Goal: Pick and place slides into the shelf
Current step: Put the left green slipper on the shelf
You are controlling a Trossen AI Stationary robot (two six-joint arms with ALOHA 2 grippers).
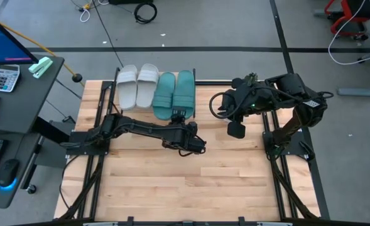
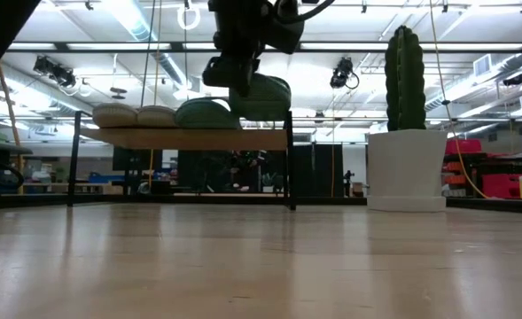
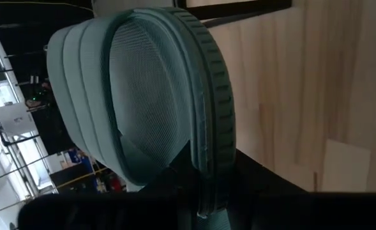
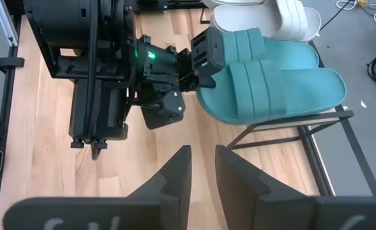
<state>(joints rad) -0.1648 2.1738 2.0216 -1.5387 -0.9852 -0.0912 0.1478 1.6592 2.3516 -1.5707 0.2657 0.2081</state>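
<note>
1. Three slides lie side by side on the shelf (image 1: 194, 80) at the far edge of the worktop (image 1: 172, 182): the two pale slides (image 1: 137, 85) on the left of the row, then the first teal slide (image 1: 164, 94); the last teal slide (image 1: 185, 93) is still held just above the right end.
2. My left claw (image 1: 177, 117) is at the near end of the last teal slide. In the left wrist view my fingers are closed on the rim of its toe end, so I grip this slide.
3. In the low view the slide is still held a little above the wooden board.
4. I judge that this is the last step: placing the fourth slide, with the task nearly complete.
5. The next move calls for lowering the slide onto the board, then opening the left claw gently and pulling it straight back toward me, without dragging the slide off the board or pushing its teal neighbour, which it touches.
6. My right claw (image 4: 202, 167) waits above the worktop, well to the right of the shelf, its fingers a little apart and holding nothing.
</note>
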